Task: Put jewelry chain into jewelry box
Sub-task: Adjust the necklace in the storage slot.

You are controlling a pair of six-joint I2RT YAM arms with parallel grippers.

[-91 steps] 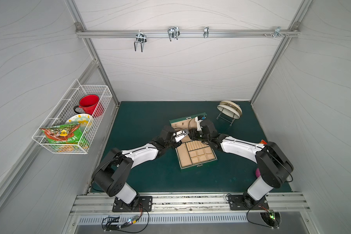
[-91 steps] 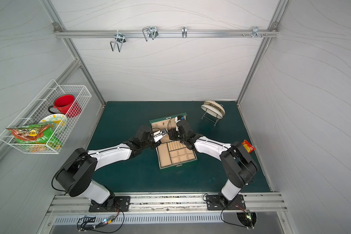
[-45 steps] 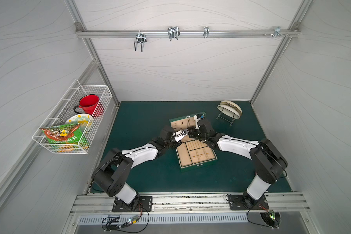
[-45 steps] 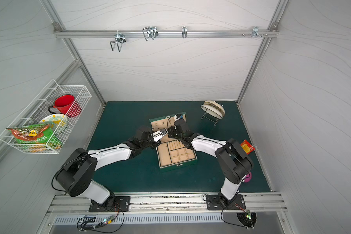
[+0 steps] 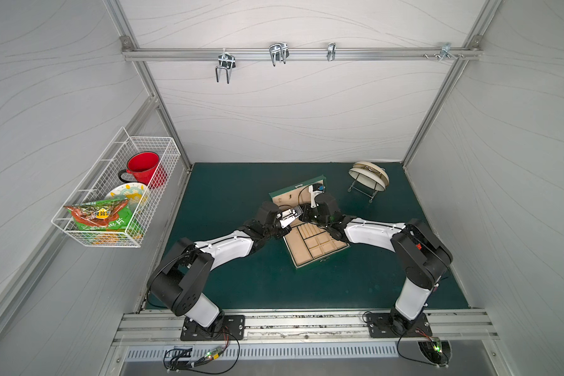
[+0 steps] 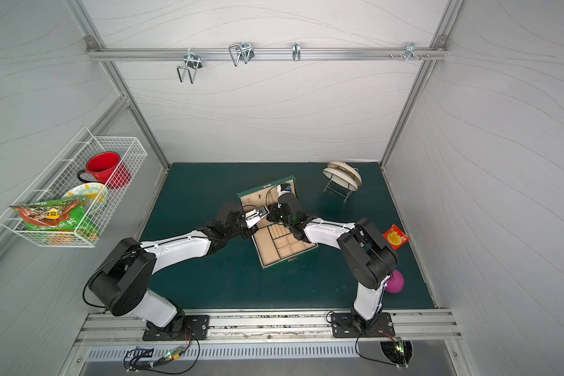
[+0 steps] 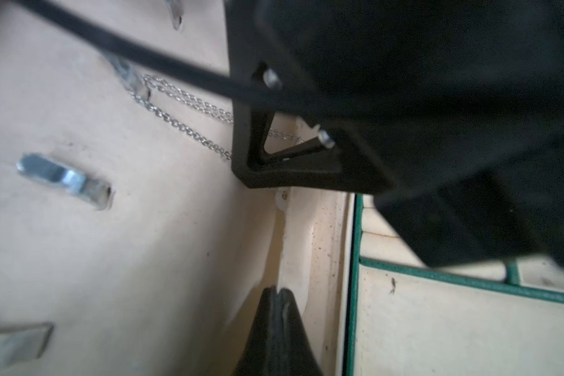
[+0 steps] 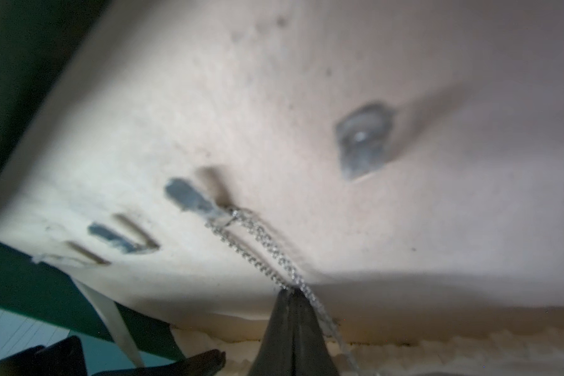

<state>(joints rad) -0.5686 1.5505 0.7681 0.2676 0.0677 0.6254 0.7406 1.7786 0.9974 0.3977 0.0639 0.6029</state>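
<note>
1. In both top views: spotting jewelry box [image 5: 303, 250] open on bench [image 5: 241, 286], lid [image 5: 295, 192] up.
2. Left wrist: finding left pincer [image 7: 275, 294] closed, empty, at lid's base, likely steadying.
3. Right wrist: catching right pincer [image 8: 290, 293] clamped on jewelry chain [image 8: 275, 250], looped over lid hook [image 8: 189, 198].

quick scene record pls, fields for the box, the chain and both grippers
box: dark green hinged jewelry box, open, lid raised
chain: thin silver necklace chain, looped over a metal hook inside the lid
right gripper: shut on the chain, apart from the hook
left gripper: shut, holding nothing, by the lid's inner fold
</note>
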